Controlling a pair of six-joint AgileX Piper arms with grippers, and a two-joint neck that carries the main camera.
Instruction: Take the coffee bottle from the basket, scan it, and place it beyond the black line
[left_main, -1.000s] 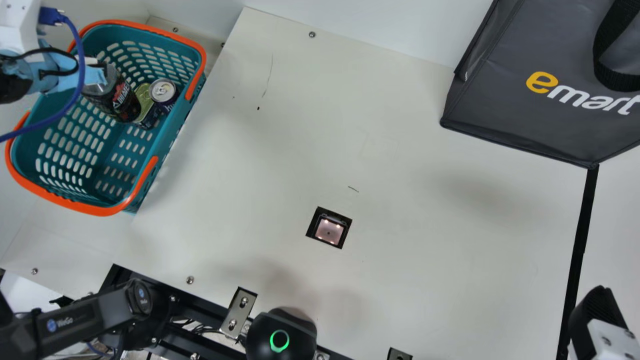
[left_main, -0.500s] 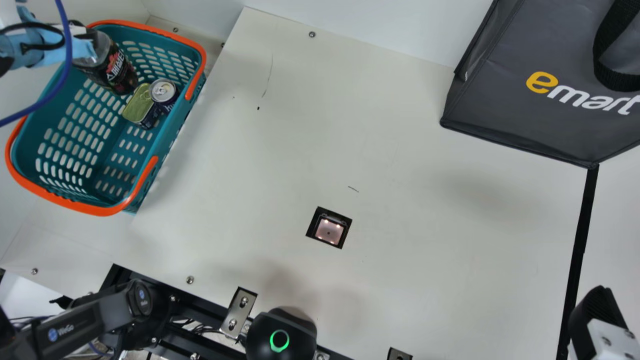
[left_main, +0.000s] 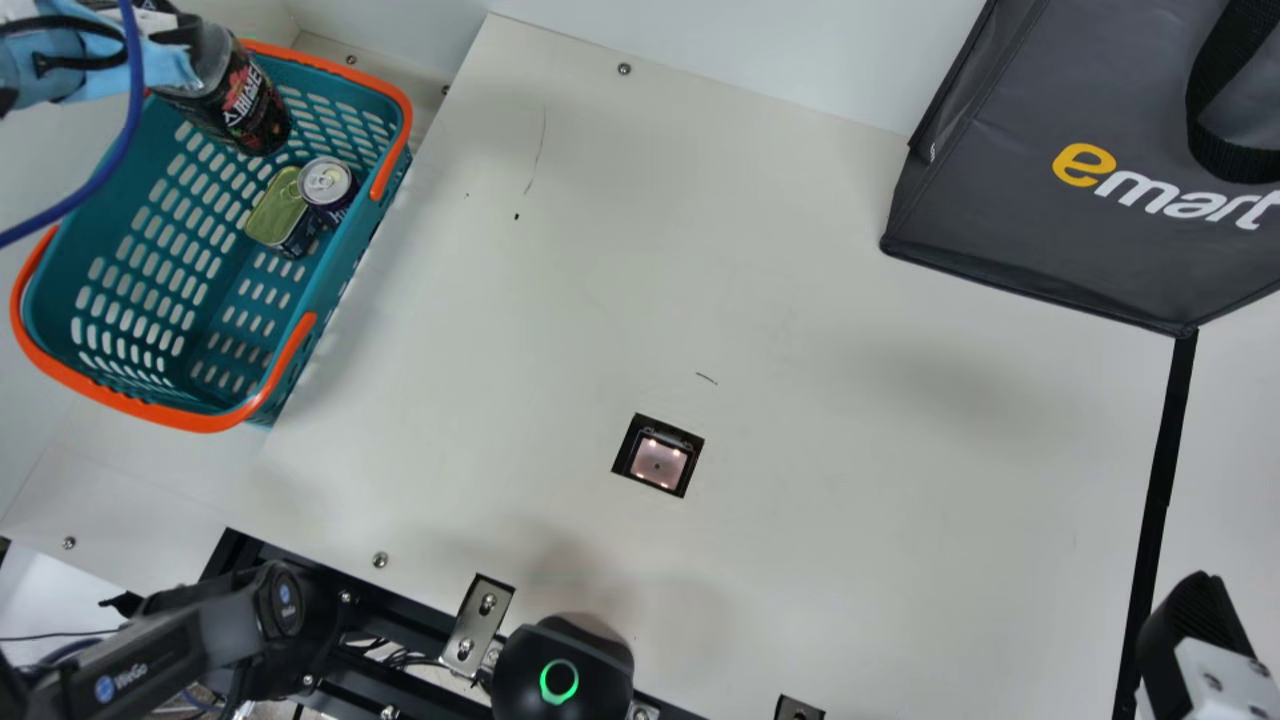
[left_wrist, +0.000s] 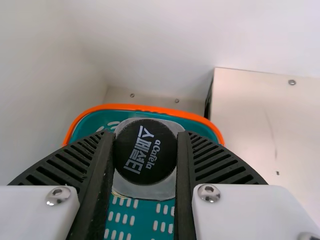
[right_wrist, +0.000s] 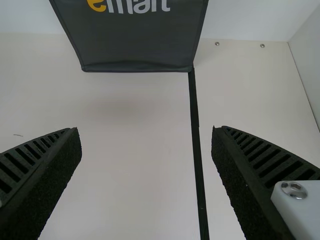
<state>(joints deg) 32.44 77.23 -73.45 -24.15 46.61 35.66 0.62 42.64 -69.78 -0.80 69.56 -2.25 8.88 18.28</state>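
1. Evidently, the black coffee bottle (left_main: 246, 106) with a round black cap (left_wrist: 145, 152) is held at its top end, pinched between the ribbed fingers of the left gripper (left_main: 186, 50).
2. Bottle position: tilted, over the far part of the teal plastic basket with orange rim (left_main: 120, 398). Clearance from the basket floor cannot be determined.
3. Other basket contents: a round silver-topped can (left_main: 326, 182) beside a rectangular tin with a yellow-green lid (left_main: 275, 212).
4. Right gripper (left_main: 1190, 622): near the black line (left_main: 1168, 440); fingers spread wide in its wrist view.
5. Square scanner window with lit corners (left_main: 658, 462): set in the cream table (left_main: 850, 520), well apart from the bottle.
6. Dark grey bag with yellow and white lettering (left_main: 1010, 215): one lower corner meets the line's end.
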